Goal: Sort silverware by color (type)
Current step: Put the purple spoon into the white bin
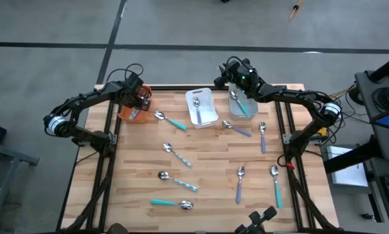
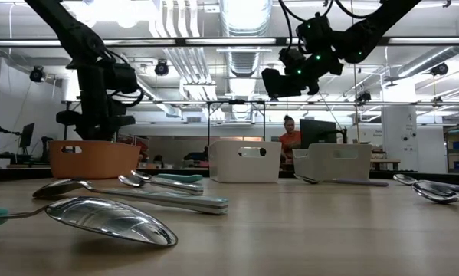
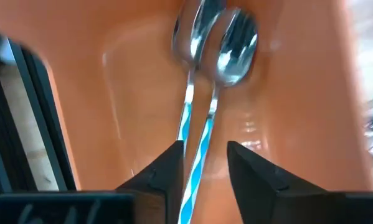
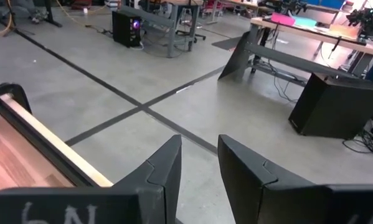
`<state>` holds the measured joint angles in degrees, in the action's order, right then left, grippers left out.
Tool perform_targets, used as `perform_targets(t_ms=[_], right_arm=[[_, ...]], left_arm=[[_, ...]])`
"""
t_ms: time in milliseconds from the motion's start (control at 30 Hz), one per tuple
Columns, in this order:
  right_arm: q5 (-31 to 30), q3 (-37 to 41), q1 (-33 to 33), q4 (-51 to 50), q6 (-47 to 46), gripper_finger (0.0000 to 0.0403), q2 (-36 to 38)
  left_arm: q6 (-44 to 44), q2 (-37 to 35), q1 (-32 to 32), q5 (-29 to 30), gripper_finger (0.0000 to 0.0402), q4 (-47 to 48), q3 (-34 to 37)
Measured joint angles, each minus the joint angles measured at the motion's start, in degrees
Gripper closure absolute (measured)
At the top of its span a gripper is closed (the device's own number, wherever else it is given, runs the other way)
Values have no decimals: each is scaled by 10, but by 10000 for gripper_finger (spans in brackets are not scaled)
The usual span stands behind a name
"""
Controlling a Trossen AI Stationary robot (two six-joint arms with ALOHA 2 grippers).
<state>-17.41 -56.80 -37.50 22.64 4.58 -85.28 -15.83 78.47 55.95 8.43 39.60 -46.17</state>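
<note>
My left gripper hangs open inside the orange bin. Two striped-handled pieces, a spoon and another piece beside it, lie on the bin floor. Their handles run under the gap between my fingers. My right gripper is open and empty, high above the far end of the grey bin, facing the room. A teal spoon lies in the grey bin. A lavender spoon lies in the white bin. Several spoons lie flat on the table.
Loose on the wood: a teal spoon, a lavender spoon, a lavender spoon, striped spoons, a teal spoon, a lavender piece and a teal spoon. A person is seated far behind the table.
</note>
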Motion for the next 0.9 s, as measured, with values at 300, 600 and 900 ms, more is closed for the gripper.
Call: perform_targets(t_ms=[300, 600, 900], right_arm=[[98, 0, 11, -124, -72, 321, 39], [254, 0, 68, -201, -179, 322, 81], [255, 0, 152, -322, -268, 332, 86]], left_arm=[[126, -39, -31, -59, 282, -55, -78], [226, -57, -63, -235, 296, -235, -71], [239, -57, -83, -309, 299, -255, -66]])
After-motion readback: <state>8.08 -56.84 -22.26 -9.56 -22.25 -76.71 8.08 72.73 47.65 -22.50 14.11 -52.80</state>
